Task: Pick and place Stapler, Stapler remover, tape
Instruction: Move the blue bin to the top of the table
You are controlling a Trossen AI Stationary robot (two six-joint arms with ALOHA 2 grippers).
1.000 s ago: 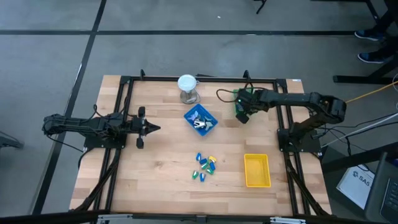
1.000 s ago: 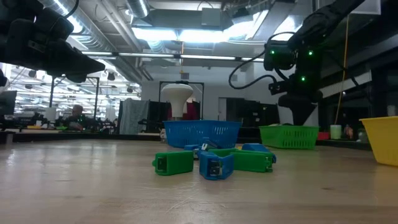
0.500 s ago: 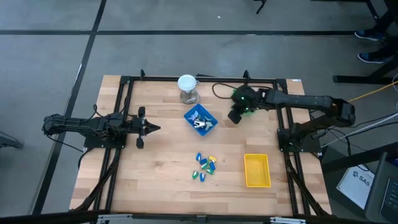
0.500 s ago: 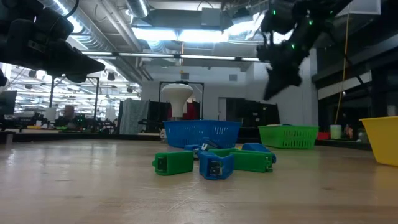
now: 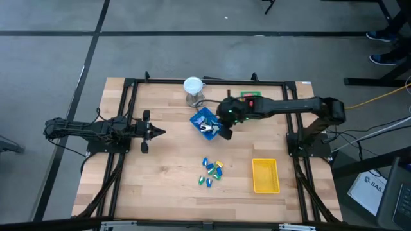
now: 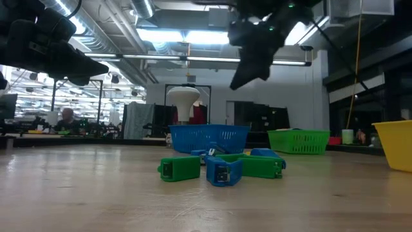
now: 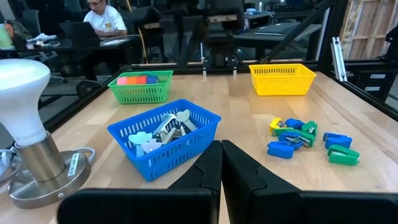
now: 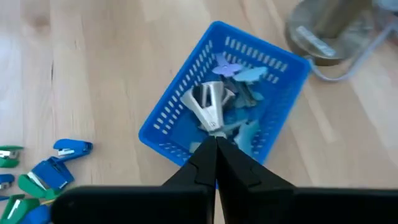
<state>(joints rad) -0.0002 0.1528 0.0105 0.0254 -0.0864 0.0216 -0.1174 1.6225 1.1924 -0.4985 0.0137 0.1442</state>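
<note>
Hovering over the blue plastic mesh basket (image 5: 206,122) of grey metal staple removers (image 8: 210,104), our right gripper (image 8: 214,151) has its fingers pressed together, empty.

A wooden bench (image 5: 160,173) with a black frame stands on a grey floor (image 5: 51,58). At its 12 o'clock edge a white bulb lamp (image 5: 192,86) sits upright on a metal base. Just toward 5 o'clock from the lamp lies a blue basket (image 5: 194,117). A yellow basket (image 5: 253,176) rests at 4 o'clock, a green basket (image 7: 140,93) toward 1 o'clock. Beyond the bench, a person (image 7: 106,15) sits at a laptop.
</note>
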